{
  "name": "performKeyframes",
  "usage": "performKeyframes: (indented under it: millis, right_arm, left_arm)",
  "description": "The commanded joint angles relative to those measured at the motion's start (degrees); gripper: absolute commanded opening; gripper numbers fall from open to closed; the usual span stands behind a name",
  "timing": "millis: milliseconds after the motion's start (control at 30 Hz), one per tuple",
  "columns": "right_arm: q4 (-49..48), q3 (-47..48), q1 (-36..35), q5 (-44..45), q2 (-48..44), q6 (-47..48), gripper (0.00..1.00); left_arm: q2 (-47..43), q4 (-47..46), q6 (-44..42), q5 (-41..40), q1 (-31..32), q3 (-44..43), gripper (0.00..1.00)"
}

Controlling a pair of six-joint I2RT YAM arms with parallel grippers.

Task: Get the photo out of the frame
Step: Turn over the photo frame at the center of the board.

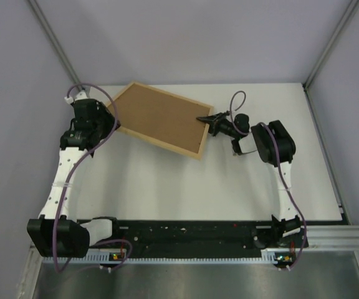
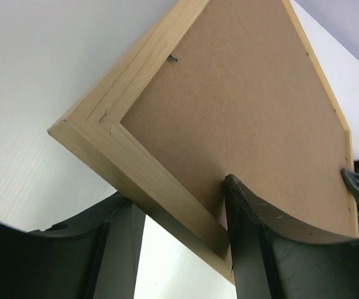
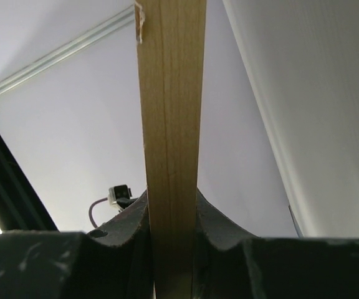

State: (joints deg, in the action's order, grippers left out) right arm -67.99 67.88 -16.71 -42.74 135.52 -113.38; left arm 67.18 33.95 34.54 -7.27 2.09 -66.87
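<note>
Where the two arms are bolted along the near edge of the white surface (image 1: 186, 180), we start and work away toward the far half. The left end effector (image 1: 113, 117) is clamped on the frame (image 1: 161, 118) at its near rail, by the left corner. From the left wrist we see one finger (image 2: 273, 249) lying on the brown fibreboard back (image 2: 242, 106) and the other tucked under the light-wood rail. The right end effector (image 1: 202, 118) is closed on the right rail, the wood edge pinched tight between both fingers. The frame is held back side up, askew to the surface's edges, its far corner near the far edge, left of the middle. A small metal tab (image 2: 172, 58) sticks out by the board's far rim. The frame hangs tilted above the surface.
</note>
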Motion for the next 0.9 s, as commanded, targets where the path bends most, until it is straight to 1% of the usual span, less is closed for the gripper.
performKeyframes:
  millis: [0, 33, 100, 133, 200, 267, 333, 467, 567, 667, 867]
  right_arm:
    - [-19.02, 2.61, -0.43, 3.80, -6.59, -10.80, 0.00]
    - [-19.46, 2.52, -0.52, 4.15, -6.41, -11.15, 0.00]
    - [-19.99, 2.87, -0.87, 4.42, -5.98, -11.68, 0.00]
    - [-19.99, 2.88, -1.13, 4.68, -5.80, -11.86, 0.00]
    - [-19.99, 3.05, -1.40, 4.68, -5.97, -11.95, 0.00]
    - [-20.43, 3.05, -1.92, 5.30, -5.89, -12.56, 0.00]
    - [-20.61, 3.57, -2.01, 5.39, -5.97, -12.92, 0.00]
    - [-20.61, 4.63, -1.92, 4.78, -6.50, -12.48, 0.00]
    - [-19.74, 4.72, -1.57, 3.72, -7.03, -10.90, 0.00]
    - [-17.63, 4.02, -0.78, 2.23, -7.55, -8.18, 0.00]
    - [-6.13, 4.37, 0.18, -4.36, -9.22, 2.44, 0.00]
  left_arm:
    - [1.99, 8.24, -9.06, 24.04, 1.25, -5.63, 0.44]
    - [2.34, 7.71, -8.27, 25.01, 1.25, -6.51, 0.48]
    - [2.78, 6.75, -7.56, 28.60, 1.16, -7.22, 0.60]
    - [2.61, 5.87, -7.56, 30.71, 1.16, -7.39, 0.68]
    - [2.08, 3.50, -6.60, 36.07, 1.16, -5.56, 0.79]
    - [1.38, 1.30, -5.63, 40.38, 1.16, -3.36, 0.81]
    - [0.68, -0.90, -4.93, 42.24, 1.16, -0.90, 0.82]
    - [-0.29, -3.02, -6.41, 41.72, 1.08, 4.11, 0.85]
    - [-0.12, -2.49, -7.82, 41.98, 1.08, 5.34, 0.86]
    - [-0.91, -2.40, -8.26, 42.51, 0.99, 5.44, 0.86]
    - [-0.29, -0.38, -9.93, 38.74, 0.64, -0.35, 0.91]
